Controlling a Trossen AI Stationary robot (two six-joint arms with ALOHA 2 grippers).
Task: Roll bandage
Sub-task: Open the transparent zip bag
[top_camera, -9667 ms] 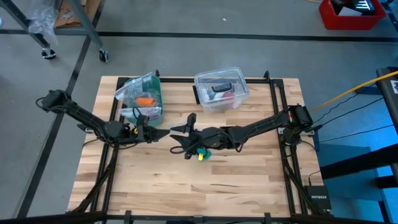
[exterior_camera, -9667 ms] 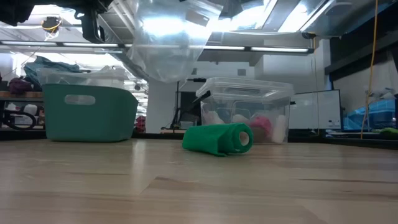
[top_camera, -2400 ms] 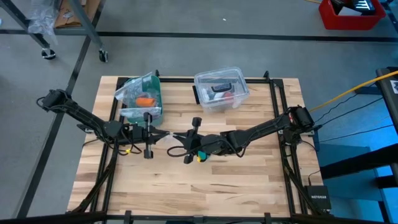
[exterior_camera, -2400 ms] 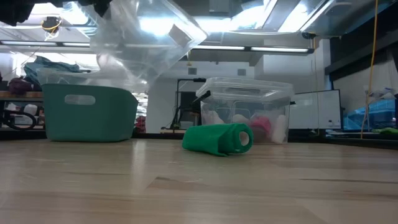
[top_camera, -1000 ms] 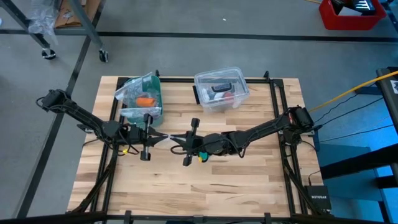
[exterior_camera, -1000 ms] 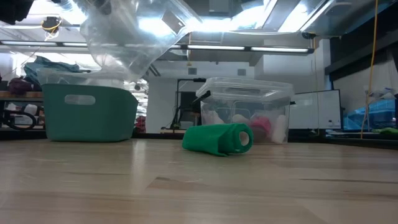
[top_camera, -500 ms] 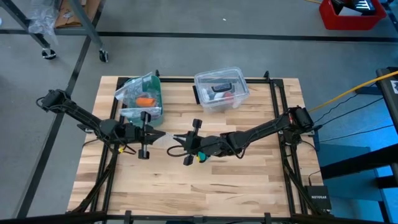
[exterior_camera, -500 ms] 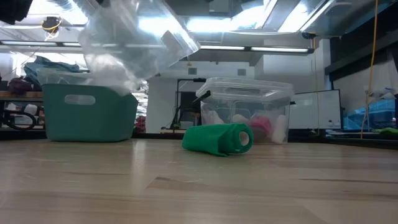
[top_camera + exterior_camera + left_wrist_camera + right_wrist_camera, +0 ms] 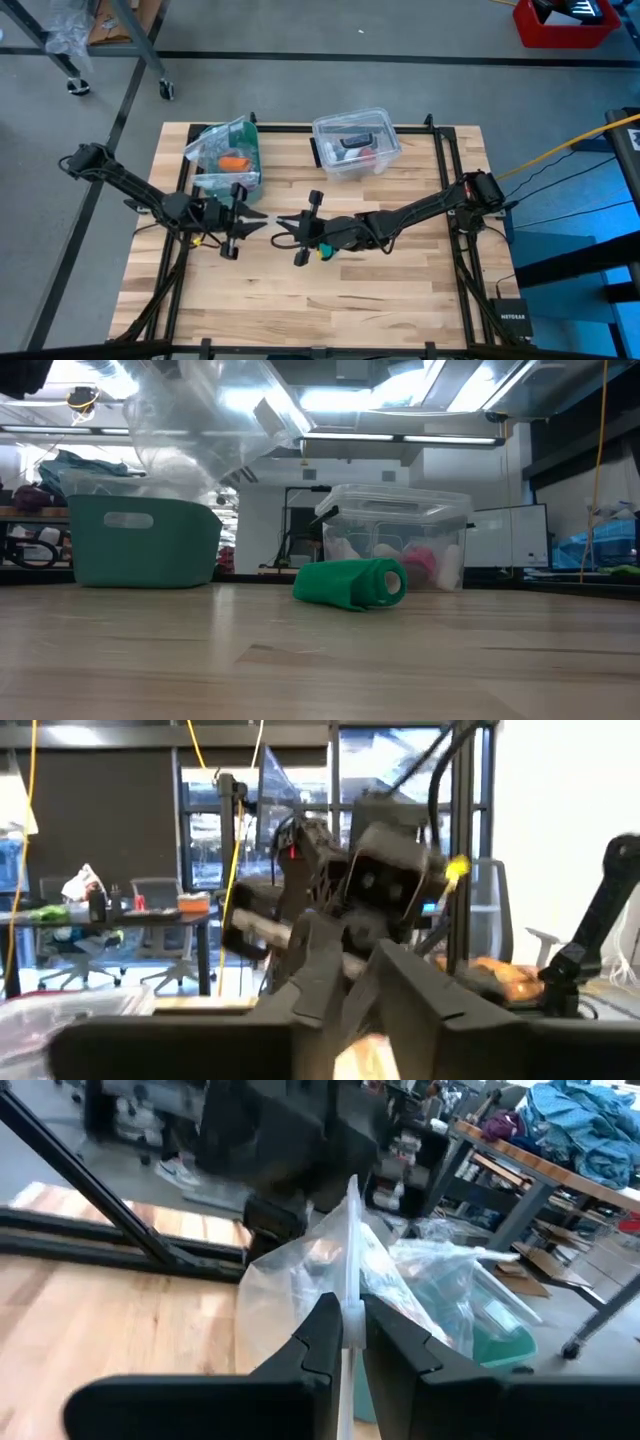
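The teal-green bandage [image 9: 352, 584] lies on the table as a loose roll, resting on its side. In the high view the bandage [image 9: 322, 251] peeks out under my right arm. A clear plastic bag [image 9: 205, 420] hangs high above the wood between my two grippers. My right gripper [image 9: 347, 1325] is shut on the bag's edge. My left gripper [image 9: 250, 215] stands at the bag's other end, facing the right one [image 9: 283, 226]. Whether the left one still has the bag I cannot tell. My right gripper pinches a stiff pale strip along the bag's edge [image 9: 350, 1250] between its two fingers. The fingers come in about level from the table's right side. The bag is lifted clear of the table, and its film [image 9: 400, 1295] billows out loosely beyond the fingers.
A teal bin [image 9: 228, 158] with an orange item and more clear film stands at the back left. A clear lidded box [image 9: 355, 143] stands at the back middle, just behind the bandage in the low view. Bare wood [image 9: 300, 300] stretches along the near side.
My left gripper has turned a lot and moved a little, and my right one has shifted and turned slightly. The bag in the air has swayed and its film has changed shape a little, its lower corner swinging. The bandage has not moved.
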